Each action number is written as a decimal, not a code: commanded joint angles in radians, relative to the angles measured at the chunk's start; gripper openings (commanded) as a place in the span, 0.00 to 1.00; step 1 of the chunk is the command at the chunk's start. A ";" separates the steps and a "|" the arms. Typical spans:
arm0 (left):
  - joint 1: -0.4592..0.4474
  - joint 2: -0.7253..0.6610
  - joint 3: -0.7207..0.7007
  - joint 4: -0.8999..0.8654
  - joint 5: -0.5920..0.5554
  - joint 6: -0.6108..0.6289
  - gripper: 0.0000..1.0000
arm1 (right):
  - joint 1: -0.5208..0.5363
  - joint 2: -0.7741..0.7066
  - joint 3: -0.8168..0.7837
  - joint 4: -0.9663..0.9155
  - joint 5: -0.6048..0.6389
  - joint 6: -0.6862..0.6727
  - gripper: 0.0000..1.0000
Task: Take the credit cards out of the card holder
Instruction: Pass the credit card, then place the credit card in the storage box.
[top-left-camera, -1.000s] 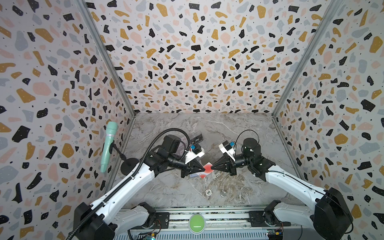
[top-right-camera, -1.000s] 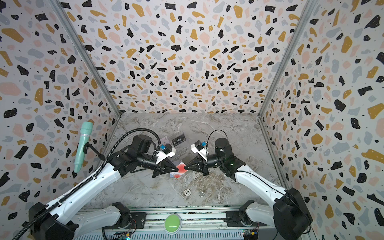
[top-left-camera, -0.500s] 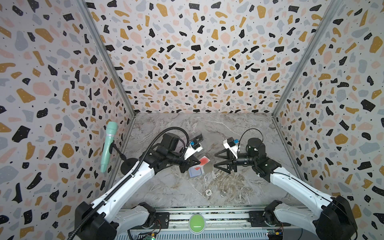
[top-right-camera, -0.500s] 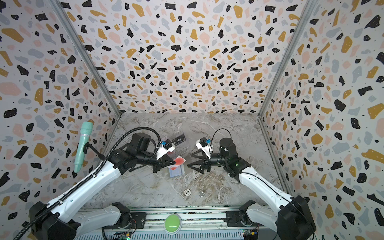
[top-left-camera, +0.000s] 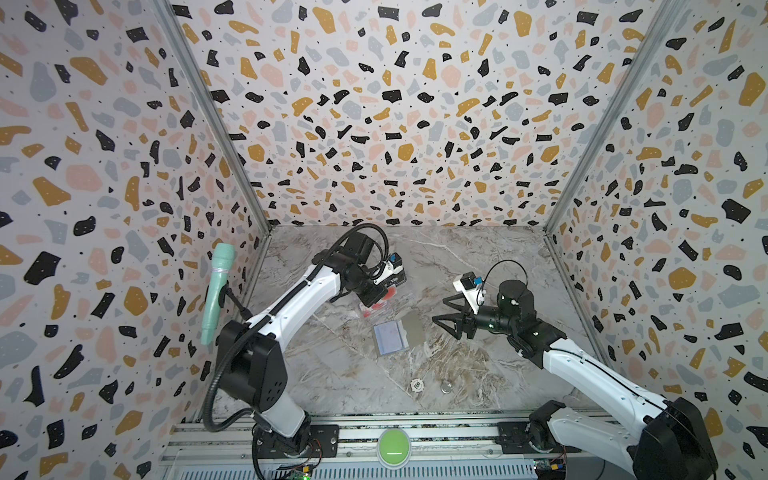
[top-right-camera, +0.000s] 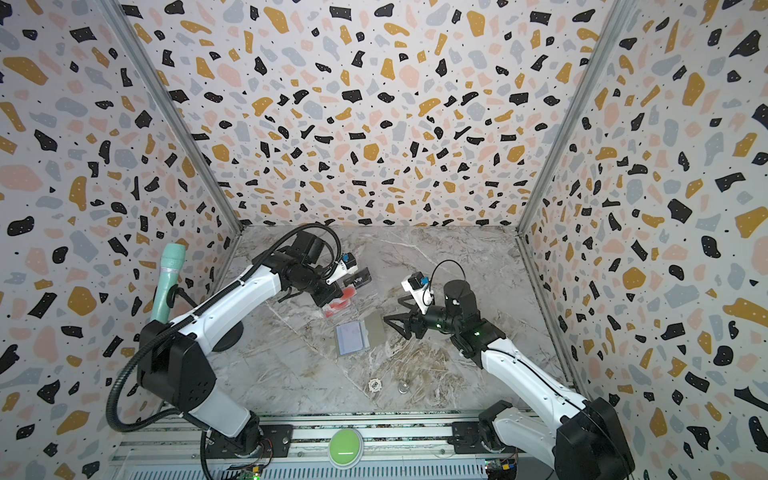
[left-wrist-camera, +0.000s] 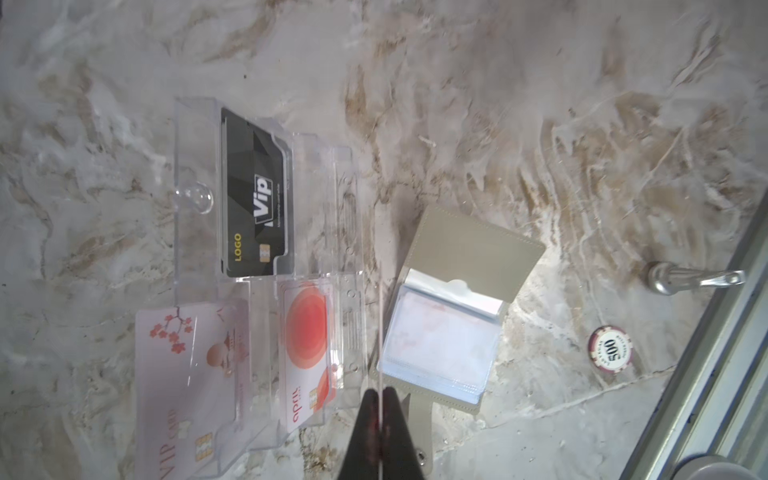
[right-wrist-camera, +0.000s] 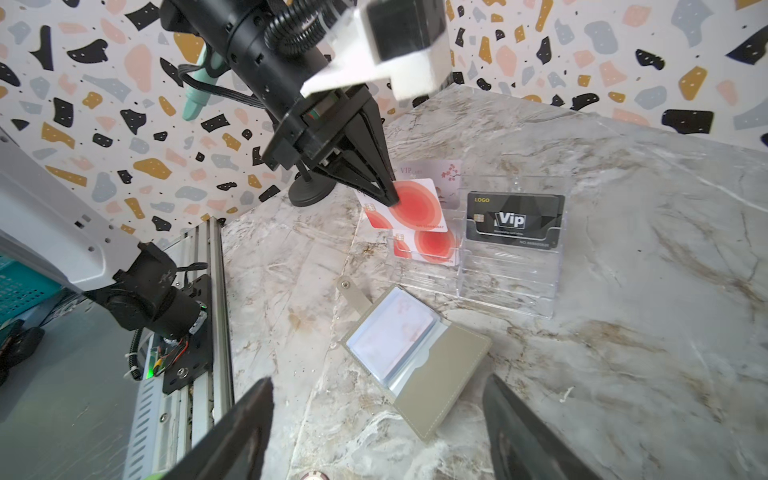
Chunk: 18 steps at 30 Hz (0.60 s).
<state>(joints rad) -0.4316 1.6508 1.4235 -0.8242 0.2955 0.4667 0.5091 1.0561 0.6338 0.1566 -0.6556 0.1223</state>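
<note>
left fingers (right-wrist-camera: 371, 166) clamped on red-circle card (right-wrist-camera: 420, 209) above clear tray (right-wrist-camera: 511, 291), likely for stowing | right fingers (right-wrist-camera: 245, 428) apart, facing open card holder (right-wrist-camera: 449, 365)

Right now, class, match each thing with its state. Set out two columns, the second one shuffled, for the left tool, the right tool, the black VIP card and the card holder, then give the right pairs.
Column 1
1. left tool
2. right tool
3. black VIP card
4. card holder

Column 2
a. lying open on the table
b. shut on a red-circle card
c. open, holding nothing
d. propped in the clear tray

Pairs: 1-b; 2-c; 3-d; 4-a
</note>
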 joint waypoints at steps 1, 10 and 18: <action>0.021 0.043 0.044 -0.082 -0.032 0.046 0.00 | -0.012 -0.046 -0.025 -0.008 0.045 -0.007 0.80; 0.035 0.091 -0.022 0.031 -0.061 0.045 0.00 | -0.035 -0.040 -0.051 0.032 0.039 0.010 0.80; 0.040 0.106 -0.088 0.141 -0.071 0.034 0.00 | -0.052 -0.039 -0.058 0.055 0.014 0.021 0.80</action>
<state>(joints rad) -0.3985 1.7435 1.3548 -0.7395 0.2401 0.5014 0.4675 1.0229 0.5838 0.1764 -0.6189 0.1310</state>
